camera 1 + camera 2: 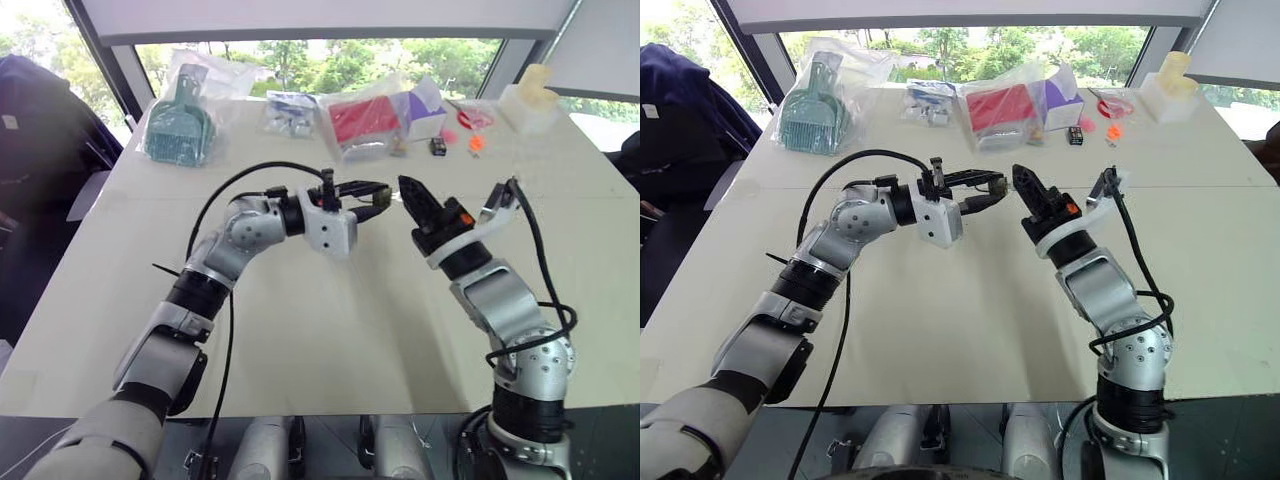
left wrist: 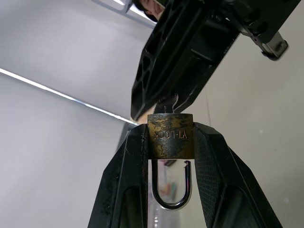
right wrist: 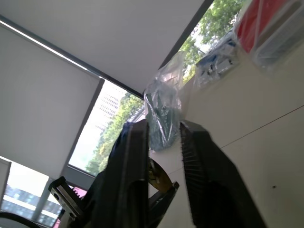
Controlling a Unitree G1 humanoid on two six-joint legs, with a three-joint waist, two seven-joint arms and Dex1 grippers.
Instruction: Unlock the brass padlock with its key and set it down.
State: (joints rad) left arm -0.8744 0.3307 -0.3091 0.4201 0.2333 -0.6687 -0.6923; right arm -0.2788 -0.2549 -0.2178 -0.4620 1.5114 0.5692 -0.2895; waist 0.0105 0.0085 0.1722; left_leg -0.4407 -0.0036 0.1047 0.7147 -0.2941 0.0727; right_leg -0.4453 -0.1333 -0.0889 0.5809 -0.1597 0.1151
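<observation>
In the left wrist view my left gripper (image 2: 171, 129) is shut on the brass padlock (image 2: 170, 137), pinching its body between both fingers. The silvery shackle (image 2: 171, 199) hangs with one end free of the body. The key (image 2: 167, 102) sticks out of the padlock's far end. My right gripper (image 3: 164, 128) faces the left one tip to tip over the middle of the table (image 1: 320, 340). Its fingers (image 2: 156, 71) stand apart right at the key, and background shows through the gap. From the head views, the left gripper (image 1: 383, 196) and right gripper (image 1: 405, 186) nearly meet.
Along the table's far edge lie a teal dustpan in a bag (image 1: 180, 125), a bag of small parts (image 1: 290, 112), a bagged red box (image 1: 362, 120), a purple-and-white box (image 1: 425, 110), a small black box (image 1: 438, 146), orange bits (image 1: 475, 143) and a white container (image 1: 530, 100).
</observation>
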